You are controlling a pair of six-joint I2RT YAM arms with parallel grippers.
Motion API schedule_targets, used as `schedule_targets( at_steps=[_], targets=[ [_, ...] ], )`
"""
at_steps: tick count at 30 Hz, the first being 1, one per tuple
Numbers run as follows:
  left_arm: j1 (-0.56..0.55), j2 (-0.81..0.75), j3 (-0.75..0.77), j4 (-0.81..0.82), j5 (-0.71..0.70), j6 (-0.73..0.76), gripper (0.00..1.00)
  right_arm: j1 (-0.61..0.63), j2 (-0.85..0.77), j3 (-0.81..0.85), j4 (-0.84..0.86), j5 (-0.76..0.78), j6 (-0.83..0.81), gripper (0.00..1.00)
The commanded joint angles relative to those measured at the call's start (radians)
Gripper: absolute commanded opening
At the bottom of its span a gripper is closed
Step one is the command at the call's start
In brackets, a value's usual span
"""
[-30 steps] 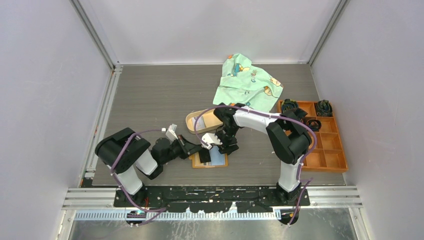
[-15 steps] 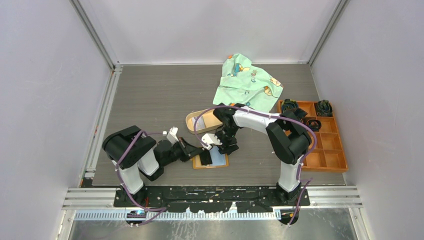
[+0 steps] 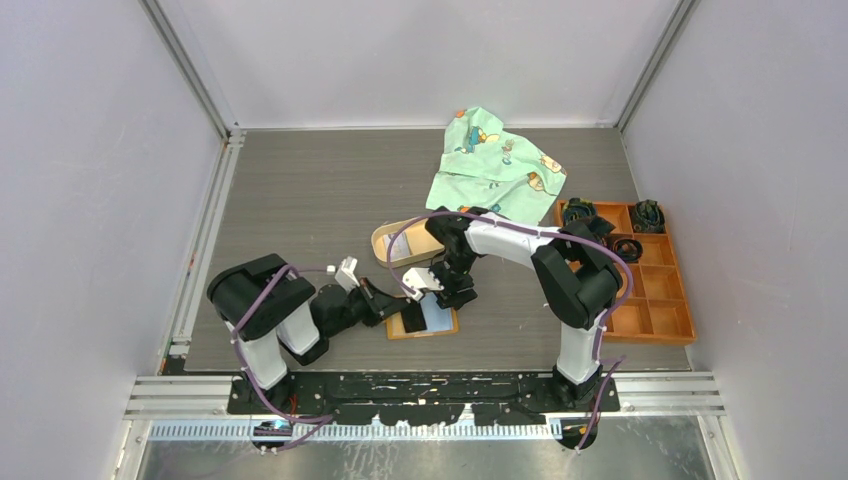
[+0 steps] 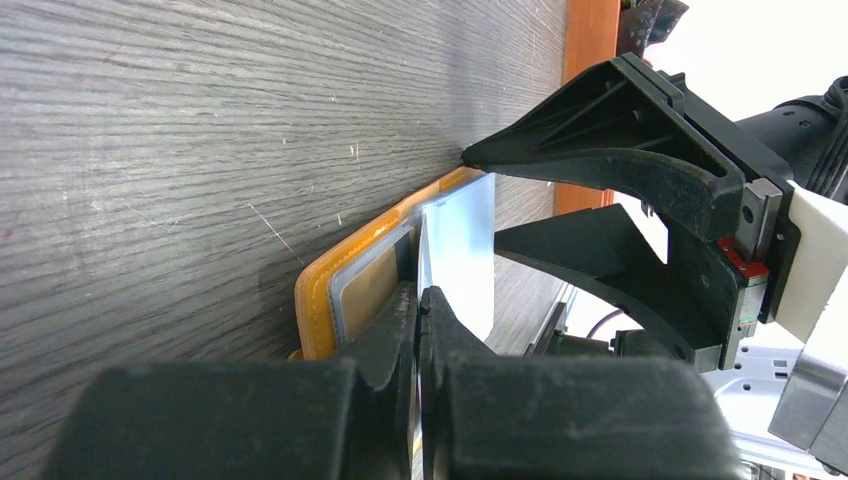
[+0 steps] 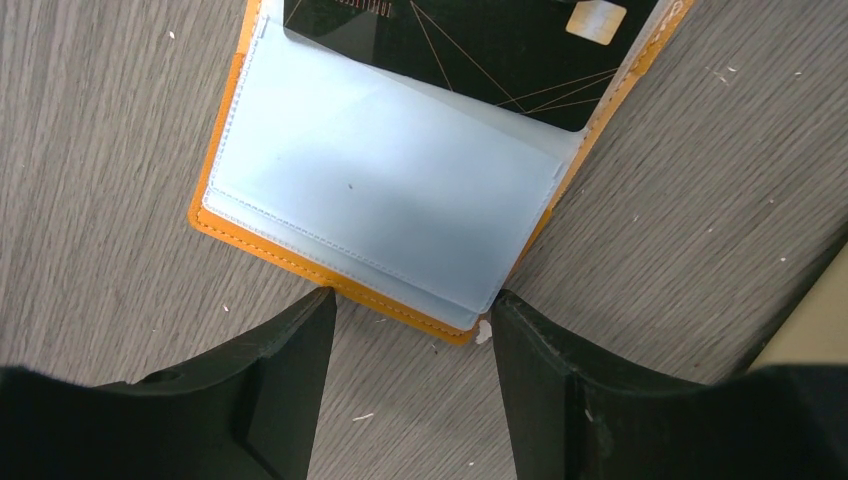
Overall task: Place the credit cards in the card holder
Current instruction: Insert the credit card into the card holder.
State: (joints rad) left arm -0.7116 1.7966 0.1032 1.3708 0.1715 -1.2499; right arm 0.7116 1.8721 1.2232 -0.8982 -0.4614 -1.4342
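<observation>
The orange card holder lies open on the table, its pale blue sleeves facing up. My left gripper reaches in from the left and is shut on a thin credit card, held flat just over the holder's orange edge. This card is dark with a gold chip and reaches across the far end of the sleeves. My right gripper is open, one fingertip at each side of the holder's near edge, with nothing between them.
A tan oval tray sits just behind the holder. A green patterned cloth lies at the back. An orange compartment box with dark items stands at the right edge.
My left arm has shifted a little to the right and lower, bringing the card in closer over the holder. The right arm has not moved, but the holder has slid slightly to the right.
</observation>
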Motion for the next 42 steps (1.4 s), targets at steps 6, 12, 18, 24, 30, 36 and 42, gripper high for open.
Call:
schedule_targets(
  at_steps=[6,12,18,24,30,36,42],
  targets=[
    [-0.034,-0.029,0.006,-0.026,-0.092,0.015,0.00,0.024,0.059,-0.019,-0.016,0.002,0.004,0.64],
    [-0.048,-0.012,0.026,-0.027,-0.080,0.004,0.00,0.025,0.058,-0.019,-0.015,0.001,0.005,0.64],
    [-0.056,-0.020,0.031,-0.086,-0.071,-0.032,0.00,0.026,0.058,-0.019,-0.015,0.003,0.005,0.65],
    [-0.057,-0.082,0.055,-0.231,-0.048,-0.048,0.00,0.029,0.057,-0.019,-0.014,0.003,0.005,0.65],
    [-0.057,-0.139,0.091,-0.341,-0.039,-0.025,0.00,0.034,0.057,-0.022,-0.010,0.002,0.006,0.65],
    [-0.057,-0.129,0.120,-0.347,-0.001,-0.006,0.00,0.040,0.055,-0.024,0.000,0.007,0.015,0.67],
    [-0.057,-0.095,0.129,-0.310,0.019,0.014,0.02,0.039,0.043,-0.019,0.008,0.018,0.037,0.70]
  ],
)
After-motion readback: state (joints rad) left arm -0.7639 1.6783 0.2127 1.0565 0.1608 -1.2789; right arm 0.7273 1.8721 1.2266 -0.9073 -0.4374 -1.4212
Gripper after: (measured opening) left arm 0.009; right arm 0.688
